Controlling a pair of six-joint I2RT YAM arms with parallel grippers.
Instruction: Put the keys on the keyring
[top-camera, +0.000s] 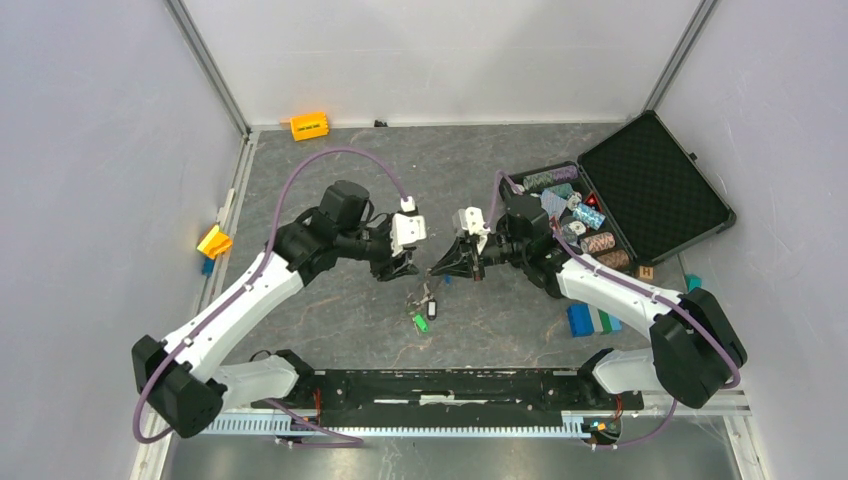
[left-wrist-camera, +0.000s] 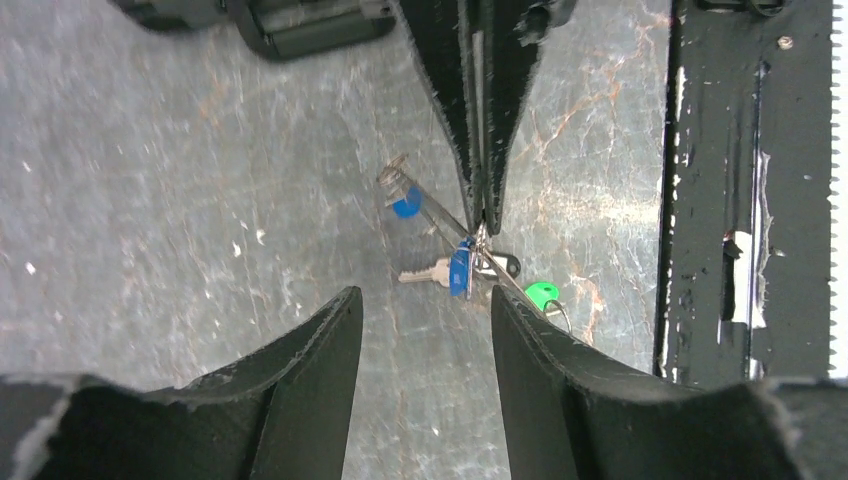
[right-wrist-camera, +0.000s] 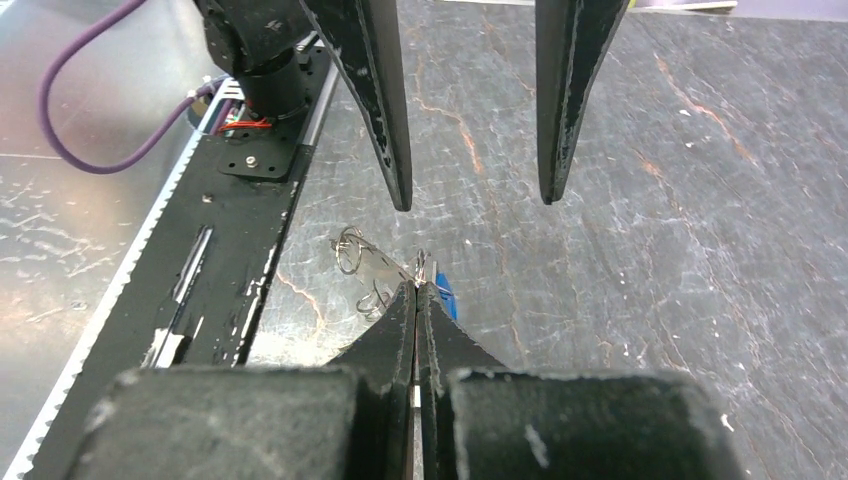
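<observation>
Left gripper (left-wrist-camera: 425, 300) hovers over the grey table (left-wrist-camera: 150, 200), jaws apart, nothing between them. Just past its tips, the keyring (left-wrist-camera: 433, 212) shows edge-on, and the keys (left-wrist-camera: 458, 270) with blue and green tags bunch against it, well above the tabletop. Right gripper (right-wrist-camera: 418, 290) comes in from the opposite side, fingers pressed together, pinching the ring's thin metal. Far right, an open black case (top-camera: 655, 185)

Keyring (left-wrist-camera: 432, 212) between right fingers (left-wrist-camera: 505, 120), keys (left-wrist-camera: 452, 270) beside
</observation>
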